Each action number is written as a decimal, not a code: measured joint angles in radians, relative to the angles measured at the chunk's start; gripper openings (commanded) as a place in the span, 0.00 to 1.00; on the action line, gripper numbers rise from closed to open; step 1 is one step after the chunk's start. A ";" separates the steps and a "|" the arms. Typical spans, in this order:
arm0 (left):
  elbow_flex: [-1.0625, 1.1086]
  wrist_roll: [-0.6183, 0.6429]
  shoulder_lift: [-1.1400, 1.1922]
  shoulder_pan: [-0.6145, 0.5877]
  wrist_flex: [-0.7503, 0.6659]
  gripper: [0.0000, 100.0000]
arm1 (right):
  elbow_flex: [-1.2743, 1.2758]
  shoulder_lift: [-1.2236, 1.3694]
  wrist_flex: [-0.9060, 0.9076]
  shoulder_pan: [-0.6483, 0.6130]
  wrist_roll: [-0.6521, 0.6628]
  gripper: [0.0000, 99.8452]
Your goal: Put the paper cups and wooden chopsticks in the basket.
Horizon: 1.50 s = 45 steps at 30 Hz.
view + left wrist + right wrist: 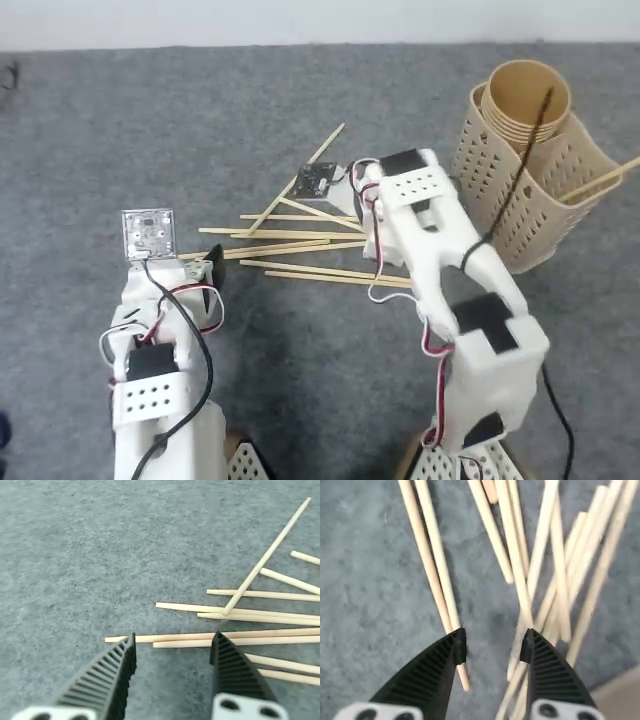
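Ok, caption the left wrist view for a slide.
Left tool open by the ends of scattered wooden chopsticks lying on grey carpet.

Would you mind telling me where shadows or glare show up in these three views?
High view: even, soft light on the grey carpet; no glare on the basket or the paper cups. Left wrist view: the wooden chopsticks cast only thin, faint shadows near the open left gripper. Right wrist view: soft shadows run beside the sticks ahead of the open right gripper.
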 measured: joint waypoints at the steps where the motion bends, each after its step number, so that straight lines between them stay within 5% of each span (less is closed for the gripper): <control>1: 0.000 0.000 0.000 0.000 0.000 0.22 | 0.000 0.020 -0.006 -0.006 0.002 0.18; 15: 0.000 0.000 0.000 0.000 0.000 0.22 | -0.002 0.110 -0.087 -0.061 0.003 0.18; 26: 0.000 0.000 0.000 0.012 0.000 0.22 | -0.005 0.048 0.012 -0.150 0.003 0.18; 45: 0.000 0.000 0.000 0.012 0.000 0.22 | -0.018 0.143 -0.041 -0.143 0.003 0.14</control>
